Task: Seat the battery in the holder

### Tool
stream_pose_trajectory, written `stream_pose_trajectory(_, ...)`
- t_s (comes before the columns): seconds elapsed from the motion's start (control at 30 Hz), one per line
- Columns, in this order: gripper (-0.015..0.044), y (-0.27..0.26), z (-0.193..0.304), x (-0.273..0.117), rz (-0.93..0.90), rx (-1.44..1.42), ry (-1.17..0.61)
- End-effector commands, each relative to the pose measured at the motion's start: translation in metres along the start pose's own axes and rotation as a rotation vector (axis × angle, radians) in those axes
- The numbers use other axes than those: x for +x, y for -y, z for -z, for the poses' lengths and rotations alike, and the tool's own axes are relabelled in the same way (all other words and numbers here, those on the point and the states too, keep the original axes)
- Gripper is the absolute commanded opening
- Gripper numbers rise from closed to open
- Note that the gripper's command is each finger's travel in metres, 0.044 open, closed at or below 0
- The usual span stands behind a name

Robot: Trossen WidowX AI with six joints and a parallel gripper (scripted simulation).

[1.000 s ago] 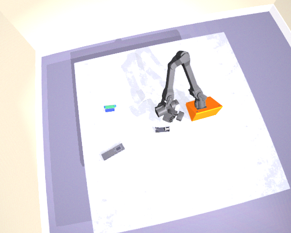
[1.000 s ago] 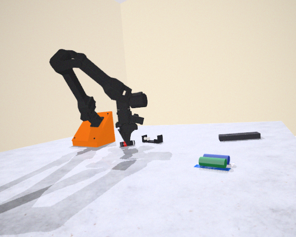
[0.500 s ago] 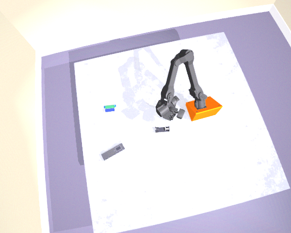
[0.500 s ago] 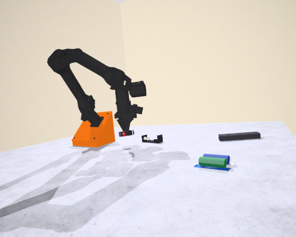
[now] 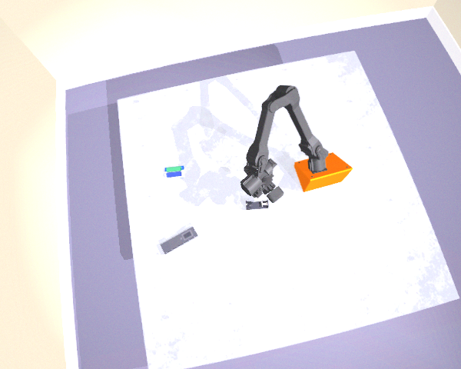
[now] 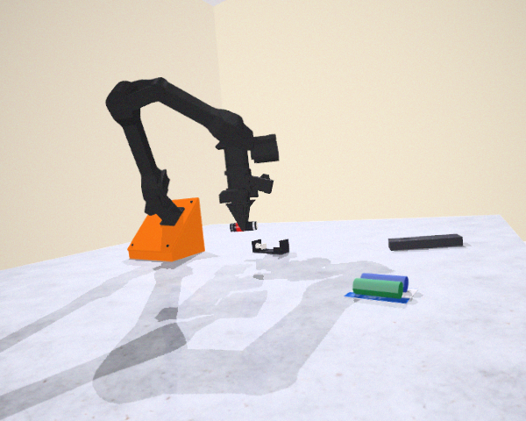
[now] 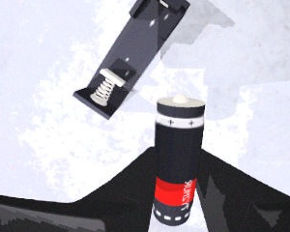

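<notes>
Cream walls are backing a mottled white table (image 6: pixel 390 362), where the black parallel-jaw gripper (image 6: pixel 243 223) is hanging point-down just above the surface, clamped partway closed on the black cylindrical battery with a red band (image 7: pixel 178 158). It is gripping the battery near its middle, so both ends are sticking out past the fingers.

In the exterior view the battery is hanging level, clear of the table, just left of the open black plastic battery holder (image 6: pixel 270 246), which is lying on the table and not touching it. In the wrist view the holder (image 7: pixel 132 45) is sitting at a clear angle to the battery's axis, with its coiled metal spring (image 7: pixel 104 88) at the near left end and the lip at the far right.

That misalignment is looking like the main risk: lowered without a wrist turn, the battery would likely be landing across the holder's walls, tilting or pushing the light holder along the table. The roughly centred grip could be letting the battery pivot on contact. The raised terminal is showing at the far end in the wrist view, so the flat end is the red-banded one.
</notes>
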State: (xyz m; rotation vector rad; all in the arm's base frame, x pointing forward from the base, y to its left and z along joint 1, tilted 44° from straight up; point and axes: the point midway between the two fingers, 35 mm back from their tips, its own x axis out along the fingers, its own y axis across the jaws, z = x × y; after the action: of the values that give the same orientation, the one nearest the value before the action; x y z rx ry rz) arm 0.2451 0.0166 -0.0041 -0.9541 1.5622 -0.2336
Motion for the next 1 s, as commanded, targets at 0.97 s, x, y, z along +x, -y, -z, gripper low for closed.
stream_pose_trajectory(0.97,0.0073,-0.032,-0.063,0.009,0.023,0.612,0.126)
